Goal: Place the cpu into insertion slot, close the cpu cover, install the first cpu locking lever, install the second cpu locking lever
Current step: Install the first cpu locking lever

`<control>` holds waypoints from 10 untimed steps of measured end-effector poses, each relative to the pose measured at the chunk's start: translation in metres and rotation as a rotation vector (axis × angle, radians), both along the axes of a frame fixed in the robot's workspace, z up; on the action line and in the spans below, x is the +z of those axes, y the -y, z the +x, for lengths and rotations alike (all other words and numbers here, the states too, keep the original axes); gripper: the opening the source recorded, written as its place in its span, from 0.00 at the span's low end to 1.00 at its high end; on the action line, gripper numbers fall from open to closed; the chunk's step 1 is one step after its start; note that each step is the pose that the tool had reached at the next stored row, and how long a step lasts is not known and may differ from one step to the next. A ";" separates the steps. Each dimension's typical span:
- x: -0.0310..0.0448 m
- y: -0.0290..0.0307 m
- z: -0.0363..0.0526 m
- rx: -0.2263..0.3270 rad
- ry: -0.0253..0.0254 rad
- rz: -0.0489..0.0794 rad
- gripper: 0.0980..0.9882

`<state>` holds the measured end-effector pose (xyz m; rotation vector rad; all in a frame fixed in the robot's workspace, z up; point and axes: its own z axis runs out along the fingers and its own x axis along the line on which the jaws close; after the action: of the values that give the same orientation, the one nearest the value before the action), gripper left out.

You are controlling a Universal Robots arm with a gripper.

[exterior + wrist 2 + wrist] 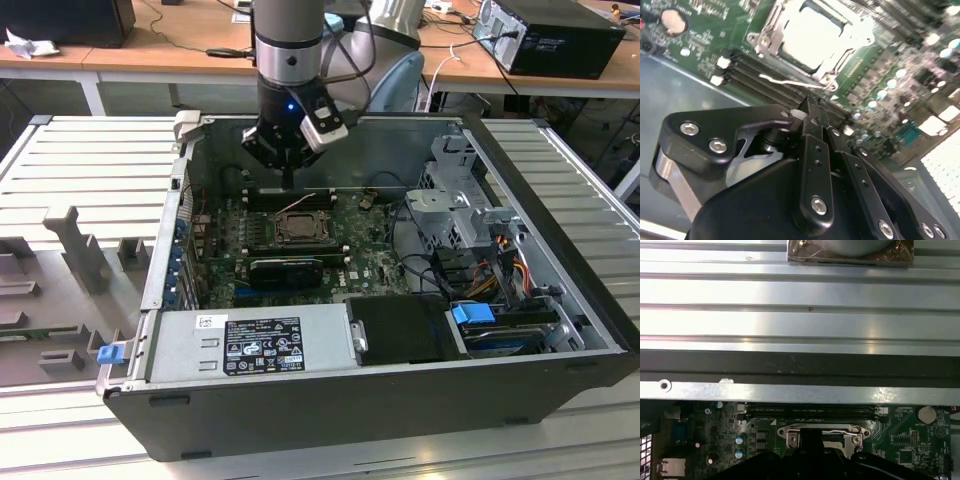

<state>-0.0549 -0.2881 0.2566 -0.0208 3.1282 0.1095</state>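
1. We see the gripper (288, 182) hanging over the back edge of the socket (299, 226), fingers pinched together with nothing between them; in the second wrist view the black fingers (816, 131) meet at a narrow tip.
2. Key relation: the socket lies just below and slightly toward the camera side of the fingertips in the exterior view; in the second wrist view a thin bright wire lever (782, 80) stands up from the socket corner closest to the tip, angled away from the socket edge, its free end out over the memory slots (760, 75).
3. The chip (812, 35) sits in the socket, pale, flat, shiny face; the metal cover (827, 75) frames it, silvery stamped sheet with a square window, looks laid down over the chip.
4. We judge that the chip is placed and the cover shut; the lever is not yet latched.
5. Green circuit board (375, 262), matte, studded with small parts; grey steel computer case (560, 200) around it.
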 end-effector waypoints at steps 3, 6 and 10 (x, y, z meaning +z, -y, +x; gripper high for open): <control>-0.0040 0.0004 0.0014 0.000 -0.0004 0.005 0.01; -0.0094 0.0003 0.0078 0.000 -0.0035 0.005 0.01; -0.0165 0.0003 0.0184 0.000 -0.0045 0.005 0.01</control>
<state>-0.0365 -0.2884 0.2401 -0.0203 3.1323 0.1172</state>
